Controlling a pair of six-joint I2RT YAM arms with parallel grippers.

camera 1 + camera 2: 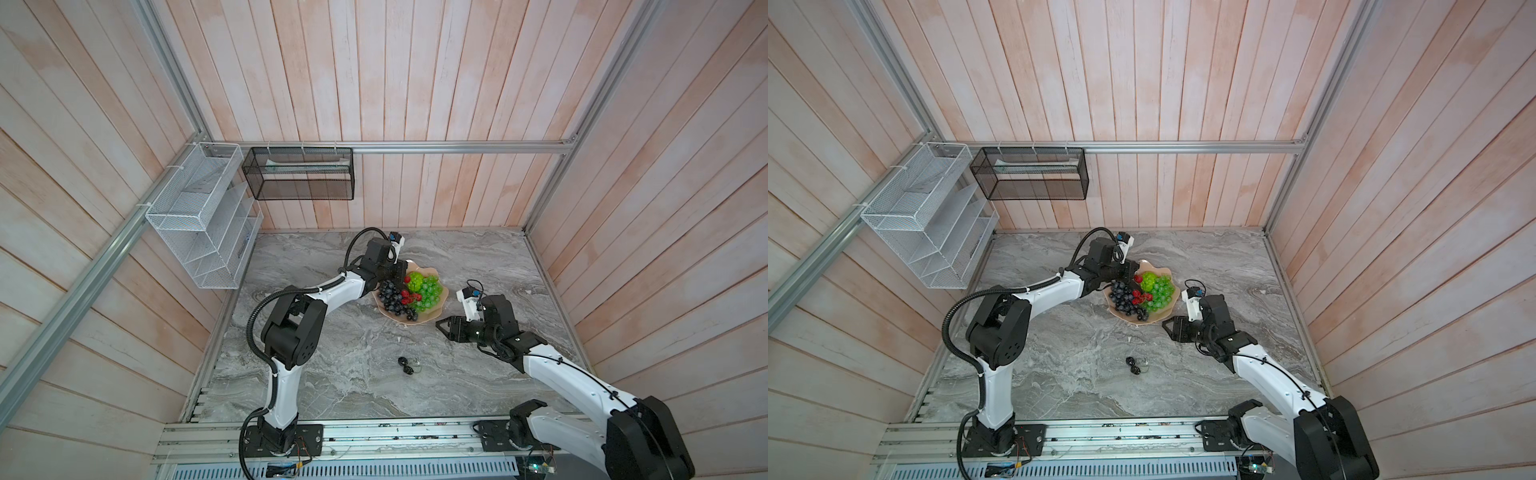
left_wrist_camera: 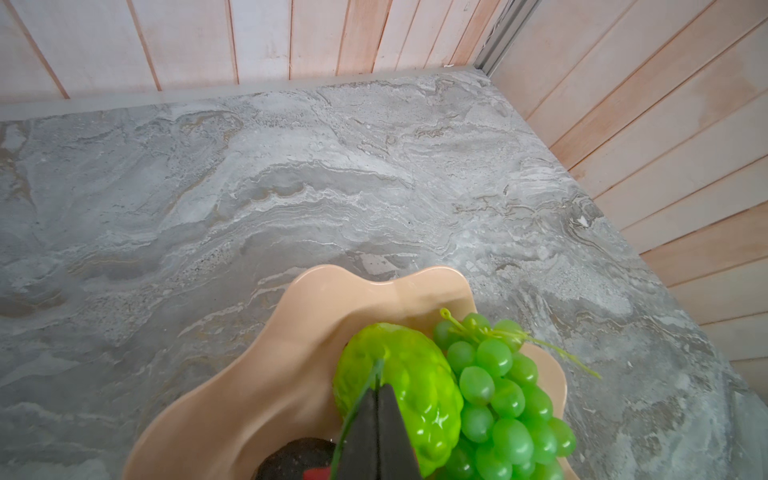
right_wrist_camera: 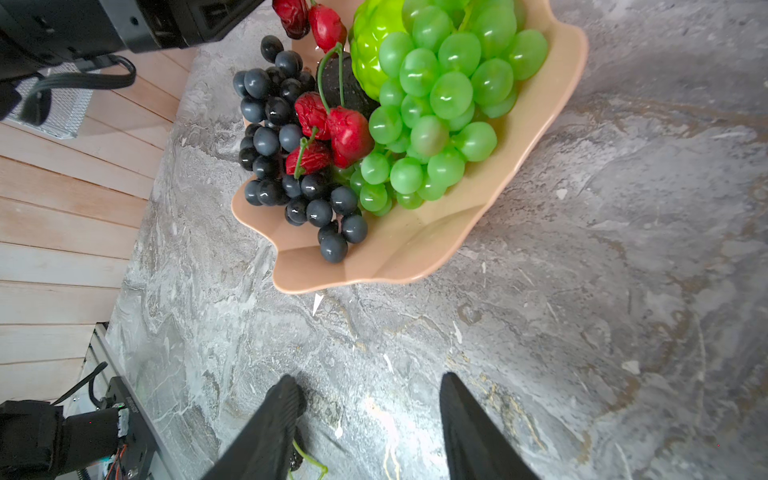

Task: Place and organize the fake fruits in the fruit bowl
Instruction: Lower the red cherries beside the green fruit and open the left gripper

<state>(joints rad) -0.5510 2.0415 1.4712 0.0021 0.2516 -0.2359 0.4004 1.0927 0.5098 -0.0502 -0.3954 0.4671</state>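
Note:
The peach-pink fruit bowl (image 1: 444, 293) (image 1: 1163, 272) (image 2: 270, 374) (image 3: 415, 249) holds a dark purple grape bunch (image 1: 390, 297) (image 3: 270, 137), green grapes (image 1: 430, 291) (image 2: 498, 395) (image 3: 440, 91), a knobbly green fruit (image 1: 414, 281) (image 2: 415, 386), a black avocado (image 2: 299, 457) (image 3: 349, 87) and red cherries (image 1: 411, 296) (image 3: 332, 129). My left gripper (image 1: 405, 279) (image 2: 379, 388) hangs over the bowl, shut on a thin green cherry stem. The right gripper (image 1: 442, 328) (image 3: 369, 380) stands open and holds nothing, low over the table right of the bowl. Two black berries (image 1: 406, 365) (image 1: 1133, 365) (image 3: 296, 457) lie on the table.
A white wire basket (image 1: 199, 216) and a black mesh basket (image 1: 299, 174) hang on the walls at the back left. Wooden walls close in the marble table (image 1: 332, 386) on three sides. A metal rail (image 1: 395, 436) runs along the front edge.

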